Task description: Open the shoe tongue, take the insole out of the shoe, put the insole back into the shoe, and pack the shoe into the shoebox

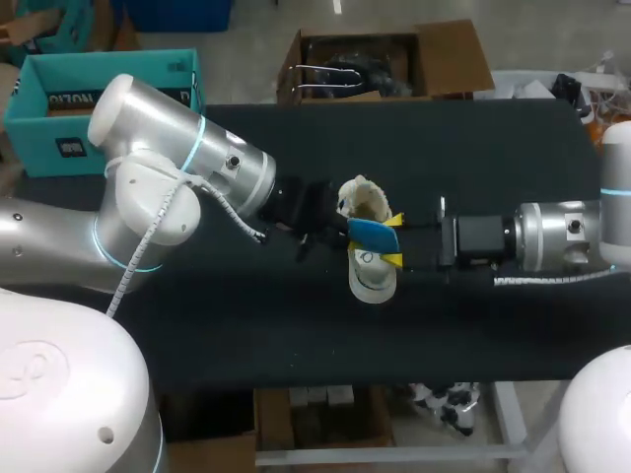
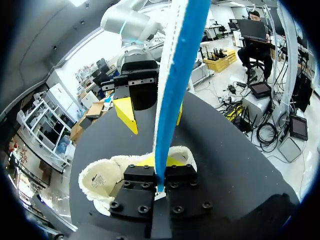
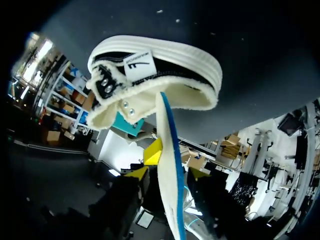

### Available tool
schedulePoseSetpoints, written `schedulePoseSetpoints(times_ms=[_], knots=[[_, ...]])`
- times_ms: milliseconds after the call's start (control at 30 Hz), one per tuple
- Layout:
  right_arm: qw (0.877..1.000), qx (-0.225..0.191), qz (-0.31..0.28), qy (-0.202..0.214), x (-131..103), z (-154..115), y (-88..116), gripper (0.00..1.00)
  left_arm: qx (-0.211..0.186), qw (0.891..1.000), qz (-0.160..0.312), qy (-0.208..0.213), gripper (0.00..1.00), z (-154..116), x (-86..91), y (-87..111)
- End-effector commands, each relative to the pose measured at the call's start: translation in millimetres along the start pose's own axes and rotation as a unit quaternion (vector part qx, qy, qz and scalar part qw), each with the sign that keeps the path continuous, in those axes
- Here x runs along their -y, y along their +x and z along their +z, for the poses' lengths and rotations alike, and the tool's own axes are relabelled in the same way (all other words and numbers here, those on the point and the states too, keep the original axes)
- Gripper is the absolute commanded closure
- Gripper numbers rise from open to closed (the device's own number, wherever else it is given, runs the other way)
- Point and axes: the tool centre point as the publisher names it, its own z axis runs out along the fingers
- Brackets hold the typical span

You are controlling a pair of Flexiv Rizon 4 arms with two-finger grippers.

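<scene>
Black table [image 1: 493, 148] | left fingers [image 2: 175, 161] pinch insole [image 2: 172, 100] | right fingers [image 1: 393, 259] apart, arm [image 1: 552, 236] level

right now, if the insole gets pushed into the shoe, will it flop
Probably stiff: the insole stands nearly straight from the left pincer. Thin, so likely light, bendable. The shoe lining looks fuzzy, may grip it.

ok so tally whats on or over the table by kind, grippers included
shoe: 1
insole: 1
grippers: 2, the left gripper and the right gripper
total: 4
</scene>
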Motion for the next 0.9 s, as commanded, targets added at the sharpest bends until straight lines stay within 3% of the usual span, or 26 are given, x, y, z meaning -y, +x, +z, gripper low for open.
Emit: schedulePoseSetpoints(times_ms=[33, 533, 733, 900], knots=[[1.000, -0.004, 0.004, -0.027, 4, 2, -5, 0.54, -0.011, 1.000, 0.013, -0.010, 1.00, 5, -4.9, -4.3], [0.999, -0.004, 0.012, -0.044, -16, 12, -2, 0.63, -0.023, 0.997, 0.056, -0.038, 1.00, 14, -7.4, -15.6], [0.998, -0.011, 0.009, -0.058, -18, 17, -1, 0.85, -0.029, 0.996, 0.066, -0.050, 1.00, 18, -9.6, -20.3], [0.997, -0.019, 0.010, -0.068, -19, 17, -3, 0.82, -0.036, 0.995, 0.070, -0.058, 1.00, 18, -12.5, -19.8]])
